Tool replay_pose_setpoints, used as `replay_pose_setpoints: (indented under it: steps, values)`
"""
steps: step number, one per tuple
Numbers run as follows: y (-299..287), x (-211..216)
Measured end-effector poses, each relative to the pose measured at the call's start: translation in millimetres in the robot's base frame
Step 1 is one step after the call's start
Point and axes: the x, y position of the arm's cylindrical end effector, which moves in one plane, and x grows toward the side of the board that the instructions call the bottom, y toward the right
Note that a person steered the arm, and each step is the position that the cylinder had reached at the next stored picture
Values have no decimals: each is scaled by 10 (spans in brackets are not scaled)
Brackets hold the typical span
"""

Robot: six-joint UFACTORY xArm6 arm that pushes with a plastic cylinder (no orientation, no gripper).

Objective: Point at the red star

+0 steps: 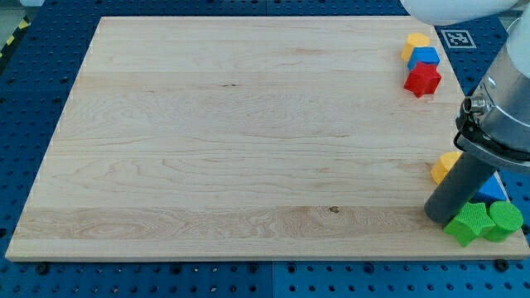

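Red star (422,79) sits near the view's top right corner of the wooden board (232,141), flat on the wood, close to the board's right edge. Touching it just above is a blue block (425,57), shape approx. a cube, and behind that, toward the view's top, a yellow block (416,40), shape not clear; the three form a tight cluster running top-left to bottom-right w/ the star lowest. My tip (438,217) is well apart from the star, down near the view's bottom right, resting on the board at the end of the dark rod, which slants up and right into the arm's grey and white body at the right edge. No jaws on this rig, just the rod, so nothing is apart, together or clamped. Between tip and star lies bare wood; the only thing roughly along that stretch is a yellow-orange block (445,166), partly hidden behind the rod, just above and right of the tip. Right beside the tip, on its right, is a green star (466,222), touching or nearly touching the rod's base; I cannot tell which. Next to that, further right, is a second green block (504,220), rounded, at the board's corner. A bit of another blue block (492,190) shows behind the rod, above the green pair. Blue pegboard table (50,50) surrounds the board on all sides.
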Motion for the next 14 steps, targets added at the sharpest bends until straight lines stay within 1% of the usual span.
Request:
replay_pose_setpoints:
  steps: [1, 2, 3, 4, 6, 7, 8, 9, 12, 13, 14]
  values:
    - [-320, -124]
    - [-704, -352]
    - [-731, -463]
    - [-902, -613]
    - [-1526, -1417]
    - [-1536, -1713]
    - [-1160, -1747]
    - [-920, -1739]
    - [-671, -1738]
    - [-520, -1643]
    - [-246, -1411]
